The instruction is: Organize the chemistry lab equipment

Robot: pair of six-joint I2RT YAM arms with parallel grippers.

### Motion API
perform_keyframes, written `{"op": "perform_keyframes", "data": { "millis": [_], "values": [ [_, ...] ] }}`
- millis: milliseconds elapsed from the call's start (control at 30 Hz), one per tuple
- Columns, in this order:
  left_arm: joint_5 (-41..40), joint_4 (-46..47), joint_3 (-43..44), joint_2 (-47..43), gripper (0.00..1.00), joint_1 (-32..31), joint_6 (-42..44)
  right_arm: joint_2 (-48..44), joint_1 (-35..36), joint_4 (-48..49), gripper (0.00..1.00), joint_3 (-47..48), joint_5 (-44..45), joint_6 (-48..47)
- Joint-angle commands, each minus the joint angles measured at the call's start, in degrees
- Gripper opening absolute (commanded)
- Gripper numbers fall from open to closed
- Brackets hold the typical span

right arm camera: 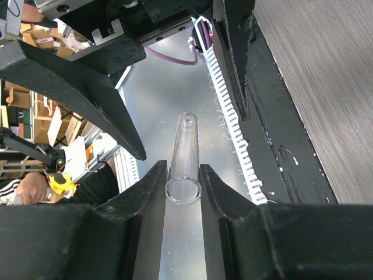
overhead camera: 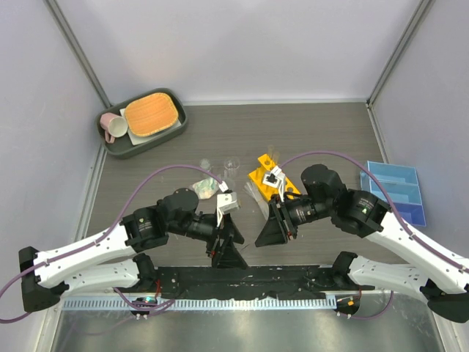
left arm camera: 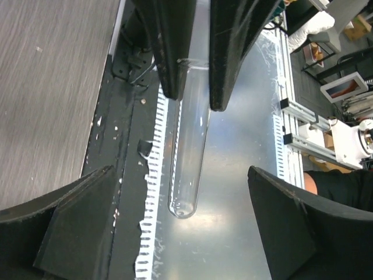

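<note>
My right gripper (right arm camera: 184, 195) is shut on a thin clear tube (right arm camera: 185, 146), gripping it near its open rim. The tube's rounded closed end points at my left gripper (left arm camera: 186, 233), which is wide open. In the left wrist view the tube (left arm camera: 189, 157) hangs between the left fingers (left arm camera: 64, 227) without touching them. In the top view the two grippers face each other, left (overhead camera: 229, 249) and right (overhead camera: 268, 232), near the table's front edge. The yellow-orange rack (overhead camera: 267, 178), small clear beakers (overhead camera: 231, 167) and blue tray (overhead camera: 396, 192) lie behind them.
A grey tray (overhead camera: 176, 126) with an orange pad (overhead camera: 152, 112) and a pink mug (overhead camera: 111, 126) stands at the back left. The black base rail (overhead camera: 242, 282) and metal front ledge lie below the grippers. Enclosure walls stand on three sides.
</note>
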Motion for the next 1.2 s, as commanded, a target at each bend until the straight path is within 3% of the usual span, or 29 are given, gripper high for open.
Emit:
{"op": "perform_keyframes", "data": {
  "millis": [0, 233, 467, 667, 900, 1167],
  "values": [
    [-3.6, -1.9, 2.5, -0.7, 1.0, 0.3, 0.5, 0.0, 0.3, -0.3, 0.08, 2.8, 2.5, -0.7],
    [-11.8, -8.8, 4.9, -1.8, 1.0, 0.3, 0.5, 3.8, 0.2, -6.5, 0.03, 7.4, 12.6, -3.0],
    [-21.7, -18.0, 7.0, -3.8, 1.0, 0.3, -1.1, 9.7, 0.2, -16.8, 0.01, 15.4, 29.9, -5.3],
    [-24.2, -20.9, 6.5, -7.5, 1.0, 0.3, -2.0, 13.7, -2.6, -21.9, 0.01, 19.2, 44.0, -6.4],
    [-24.9, -22.3, 5.3, -10.7, 1.0, 0.3, -3.1, 17.3, -14.6, -23.2, 0.01, 21.5, 45.9, -9.2],
    [-24.2, -22.2, 3.5, -12.3, 1.0, 0.3, -3.9, 25.2, -17.5, -24.5, 0.01, 27.1, 50.3, -9.8]
  ]
}}
